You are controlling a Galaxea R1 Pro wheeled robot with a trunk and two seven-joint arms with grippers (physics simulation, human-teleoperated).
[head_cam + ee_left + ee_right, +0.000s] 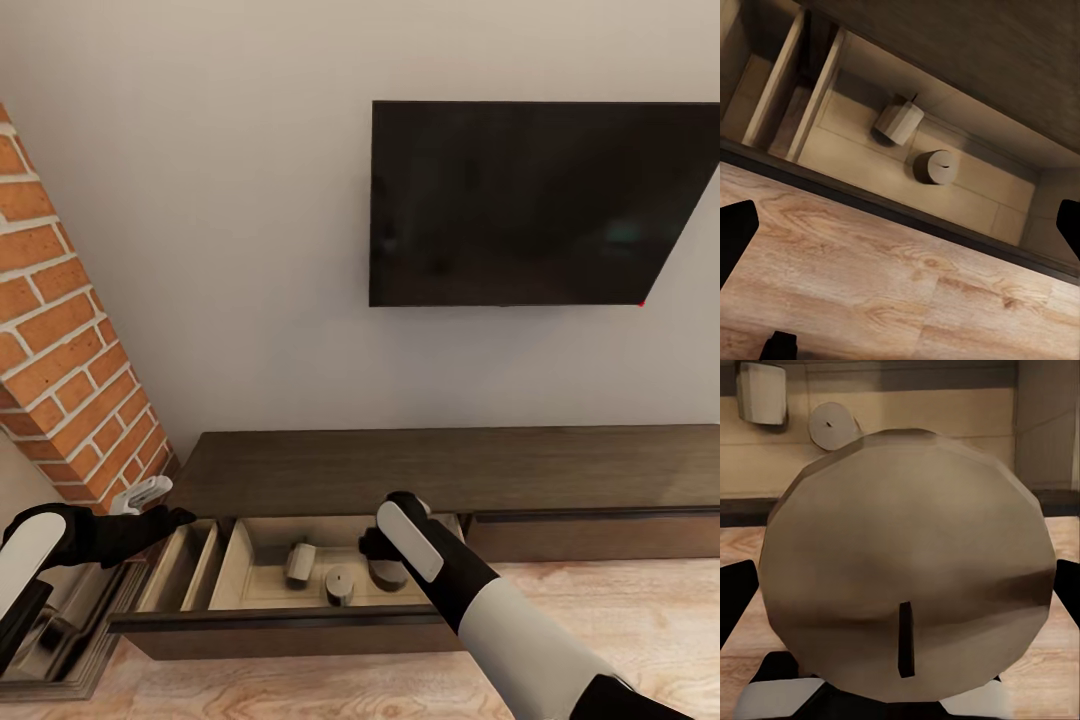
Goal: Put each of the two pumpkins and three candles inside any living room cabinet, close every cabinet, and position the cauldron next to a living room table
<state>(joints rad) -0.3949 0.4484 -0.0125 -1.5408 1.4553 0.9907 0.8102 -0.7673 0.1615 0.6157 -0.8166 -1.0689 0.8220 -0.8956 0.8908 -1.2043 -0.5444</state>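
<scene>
Two candles (318, 574) are already lying in the cabinet's (440, 470) open drawer, just beside the right hand (385, 560), which is clamping a third candle (907, 562) over it. Stubby, rigid and light, it is best gripped across its sides. Left hand (140, 497): cannot tell. Wood plank floor (640, 610) is running below.

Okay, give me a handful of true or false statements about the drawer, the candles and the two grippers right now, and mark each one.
1. The cabinet has its pull-out drawer open. True.
2. The right gripper holds a candle over the drawer. True.
3. No candles are in the drawer yet. False: two lie inside, one on its side and one standing on end.
4. The left gripper is shut on a pumpkin. False: it is open and holds nothing.
5. The television on the wall is showing a bright picture. False: its screen is dark.
</scene>
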